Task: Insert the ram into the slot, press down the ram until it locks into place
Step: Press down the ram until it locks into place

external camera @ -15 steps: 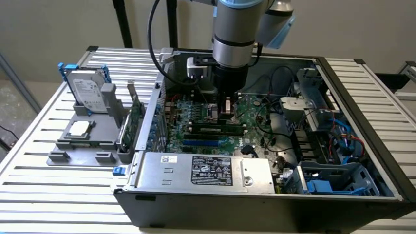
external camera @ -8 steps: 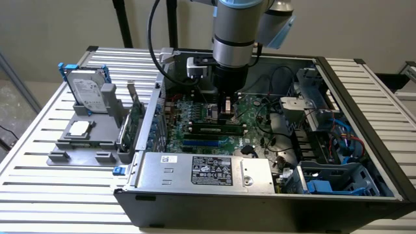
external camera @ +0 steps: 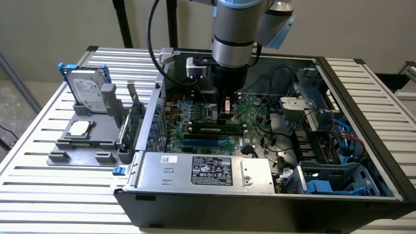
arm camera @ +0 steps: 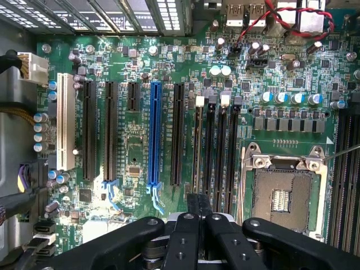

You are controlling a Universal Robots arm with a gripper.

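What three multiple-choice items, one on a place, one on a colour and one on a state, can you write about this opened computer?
1. The gripper hangs over:
A) the motherboard
B) the bare table
C) the floor

2. The long slot standing between black ones is:
A) red
B) blue
C) yellow

3. The computer case is:
A) open
B) closed by a panel
C) wrapped in foil

Key:
1 A, because the arm reaches down into the case above the green board.
2 B, as the wrist view shows.
3 A, because the parts inside show from above.
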